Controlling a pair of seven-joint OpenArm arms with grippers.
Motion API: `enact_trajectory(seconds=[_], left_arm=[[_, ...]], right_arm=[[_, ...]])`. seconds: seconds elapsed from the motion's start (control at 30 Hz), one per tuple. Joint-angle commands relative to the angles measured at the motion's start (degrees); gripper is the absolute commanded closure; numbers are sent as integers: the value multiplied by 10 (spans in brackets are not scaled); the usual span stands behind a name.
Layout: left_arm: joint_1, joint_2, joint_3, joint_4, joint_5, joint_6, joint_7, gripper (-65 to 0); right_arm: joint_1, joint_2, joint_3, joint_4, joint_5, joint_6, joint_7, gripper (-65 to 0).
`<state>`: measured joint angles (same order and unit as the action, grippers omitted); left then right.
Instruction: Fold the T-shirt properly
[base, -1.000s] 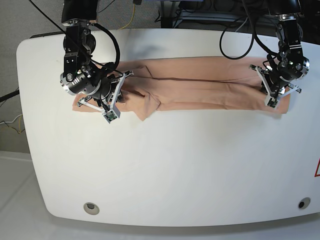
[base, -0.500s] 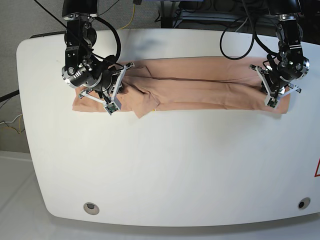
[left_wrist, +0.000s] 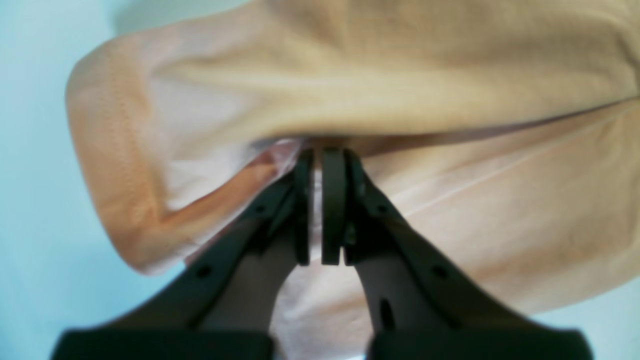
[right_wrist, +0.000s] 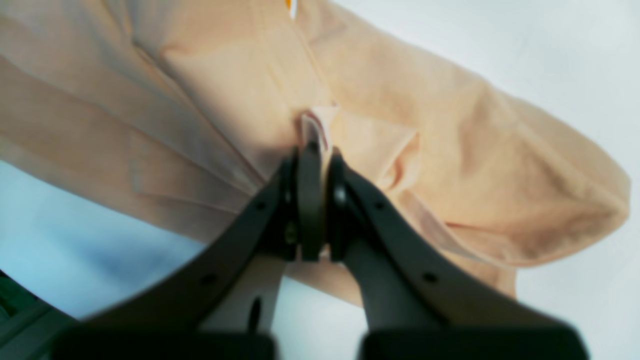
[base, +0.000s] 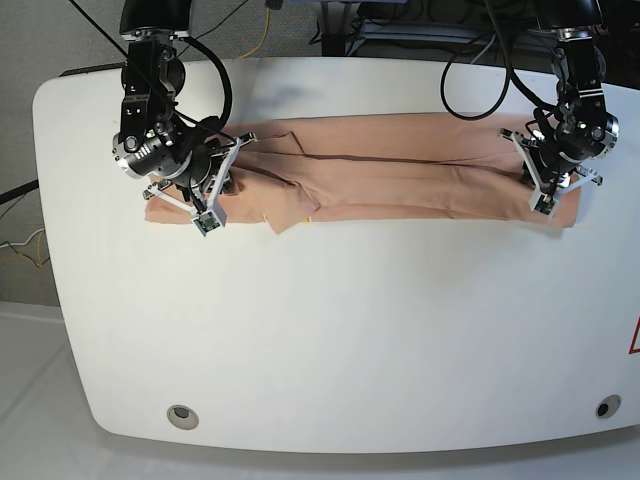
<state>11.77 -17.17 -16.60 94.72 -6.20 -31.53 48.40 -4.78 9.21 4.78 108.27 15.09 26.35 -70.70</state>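
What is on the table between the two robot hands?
Only the T-shirt: in the base view its folded band runs unbroken from the right gripper to the left gripper, each pinching cloth.

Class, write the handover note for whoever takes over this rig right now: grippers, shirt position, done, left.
Left gripper: shut on the T-shirt at one end.
Right gripper: shut on the T-shirt's other end, pinching a fold.
T-shirt: a long narrow band across the far side of the table.
Done: the lengthwise folding.
Left: probably folding the band end to end.
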Motion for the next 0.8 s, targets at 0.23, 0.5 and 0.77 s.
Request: enact_trajectory(seconds=[0.23,0.5,0.77], left_arm=[[2,-8,-3,8,-2,3,-8,-22],[2,-9,-4,8,-2,3,-8,-22],[2,-9,-4,8,-2,3,-8,-22]], right_arm=[[5,6,1,2,0,0,10,0],[-5,1,1,-6,-59,0,10,0],[-9,1,1,-6,-73,1,10,0]])
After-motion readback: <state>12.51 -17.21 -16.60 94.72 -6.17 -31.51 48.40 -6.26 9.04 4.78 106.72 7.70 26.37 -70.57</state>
